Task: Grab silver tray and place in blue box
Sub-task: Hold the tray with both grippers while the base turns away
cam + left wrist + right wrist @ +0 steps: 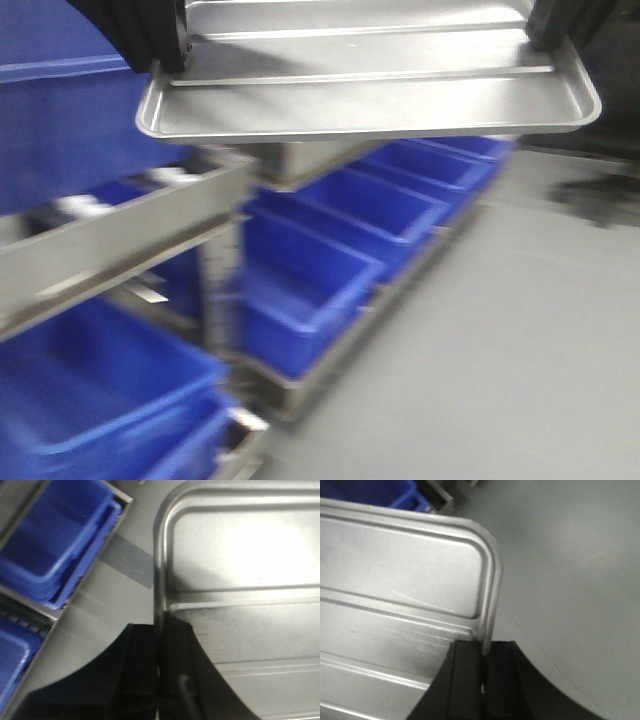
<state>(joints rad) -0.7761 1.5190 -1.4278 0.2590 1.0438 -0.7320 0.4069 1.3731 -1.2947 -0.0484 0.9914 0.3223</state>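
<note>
Held aloft: the silver tray (370, 100) hangs level in the air at the top of the front view, gripped at both short ends, above a metal rack (120, 235) lined with narrow blue bins (300, 290) that recede along the grey floor (520, 350). The left pincer (161, 632) is clamped on the tray's left rim, one black finger (142, 655) outside the edge and the other over the tray floor, the thin metal lip running straight between them. At the opposite end the right pincer (485, 650) bites the right rim in the same fashion, just short of a rounded corner. The tray's polished floor shows its long raised ridges and a strong glare patch in the left wrist view (the right wrist view picks up fine scratches instead). Below the left end, bins sit in the rack's steel frame beside a darker grey strip on the floor. A broad blue wall with a lighter band across it, seemingly the blue box (60, 130), fills the upper left of the front view beside the tray's left end; the picture is too blurred there to make out more. The tray touches nothing but the two pincers.
</note>
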